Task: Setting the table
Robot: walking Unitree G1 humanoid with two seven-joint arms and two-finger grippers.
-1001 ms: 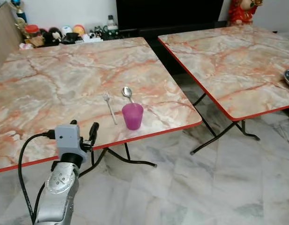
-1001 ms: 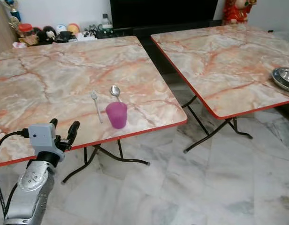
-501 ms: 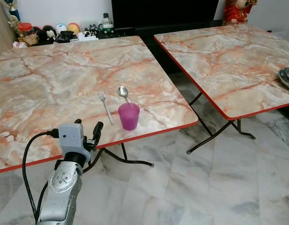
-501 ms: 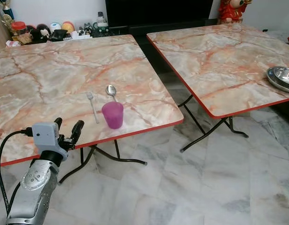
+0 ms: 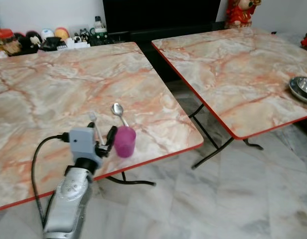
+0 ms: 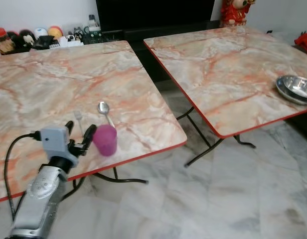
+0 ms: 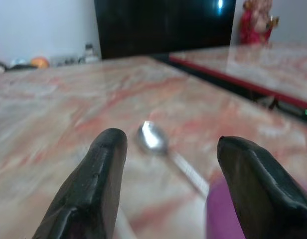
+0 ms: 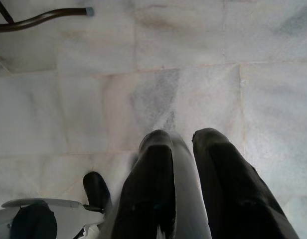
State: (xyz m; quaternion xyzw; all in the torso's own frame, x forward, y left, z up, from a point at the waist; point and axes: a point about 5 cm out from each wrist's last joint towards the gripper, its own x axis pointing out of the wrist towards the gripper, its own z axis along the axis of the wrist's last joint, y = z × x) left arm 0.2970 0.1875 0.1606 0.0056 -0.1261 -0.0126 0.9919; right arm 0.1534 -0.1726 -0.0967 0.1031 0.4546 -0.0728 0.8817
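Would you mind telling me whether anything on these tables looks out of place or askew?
Nothing is spilled or broken. The purple cup stands upright beside the fork and spoon, near the table's red front edge. The metal bowl sits apart, on the other table, away from that setting.

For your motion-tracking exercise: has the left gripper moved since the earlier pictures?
Yes. The left gripper has moved forward over the table edge, toward the purple cup; its open jaws now reach the cup and fork.
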